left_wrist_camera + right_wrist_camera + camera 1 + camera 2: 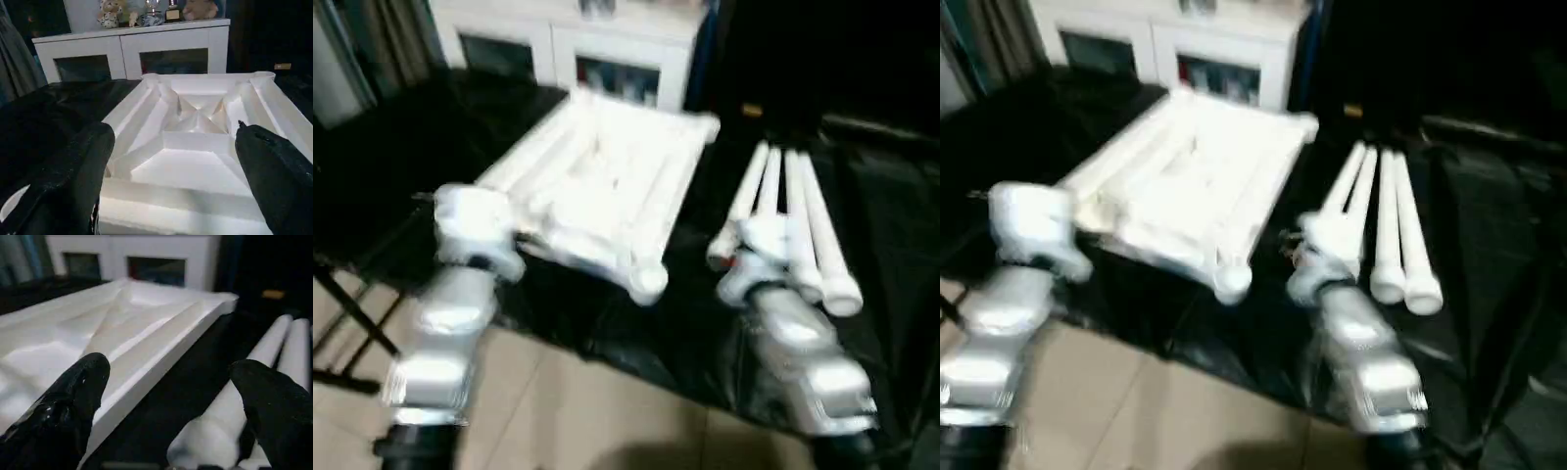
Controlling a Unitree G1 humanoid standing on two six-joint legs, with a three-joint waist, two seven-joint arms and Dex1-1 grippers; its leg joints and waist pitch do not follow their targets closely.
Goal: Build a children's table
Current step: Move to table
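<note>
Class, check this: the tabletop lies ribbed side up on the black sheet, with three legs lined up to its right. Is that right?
Not quite: there are four legs, not three, as the right eye view shows. The tabletop does lie ribbed side up on the black sheet, legs to its right.

Smooth white plastic tabletop [195, 161], glossy black sheet [636, 333]

A white plastic rectangular tabletop [597, 191] lay ribbed underside up on a black plastic sheet [636, 338] spread over a raised table. To its right, four long white cylindrical tube legs [793, 230] lay side by side on the same sheet, apart from the tabletop. Behind both stood a white cabinet with glass doors [132, 51], with small figurines [156, 10] on top.
</note>
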